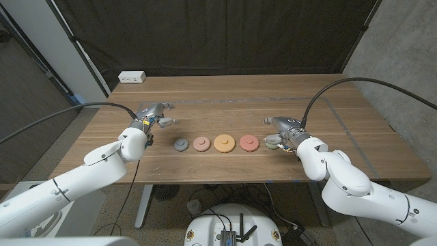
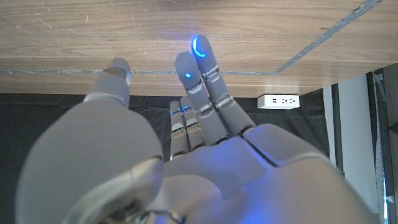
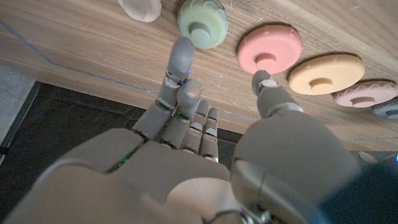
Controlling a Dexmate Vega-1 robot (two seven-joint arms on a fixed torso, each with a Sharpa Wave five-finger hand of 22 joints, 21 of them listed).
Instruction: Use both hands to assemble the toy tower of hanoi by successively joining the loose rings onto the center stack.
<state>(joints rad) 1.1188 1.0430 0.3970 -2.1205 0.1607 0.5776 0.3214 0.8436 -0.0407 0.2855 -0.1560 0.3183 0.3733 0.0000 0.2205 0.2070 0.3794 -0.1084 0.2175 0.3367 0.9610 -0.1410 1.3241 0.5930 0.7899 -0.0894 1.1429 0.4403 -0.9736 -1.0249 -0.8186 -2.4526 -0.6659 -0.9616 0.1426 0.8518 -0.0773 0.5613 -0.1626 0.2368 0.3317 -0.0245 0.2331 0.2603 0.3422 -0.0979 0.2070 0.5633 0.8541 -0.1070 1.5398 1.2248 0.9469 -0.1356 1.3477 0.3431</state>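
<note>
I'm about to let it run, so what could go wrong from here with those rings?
The right hand hovers open close to the green ring; a careless reach might nudge it into the red ring. The rings lie nearly touching in a row, so grasping the orange ring could disturb its neighbours.

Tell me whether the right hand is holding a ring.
No. The right hand holds nothing; its fingers reach toward the green ring without gripping it.

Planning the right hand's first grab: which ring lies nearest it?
The pale green ring, beside the right hand; the red, orange, pink and grey rings lie farther left.
</note>
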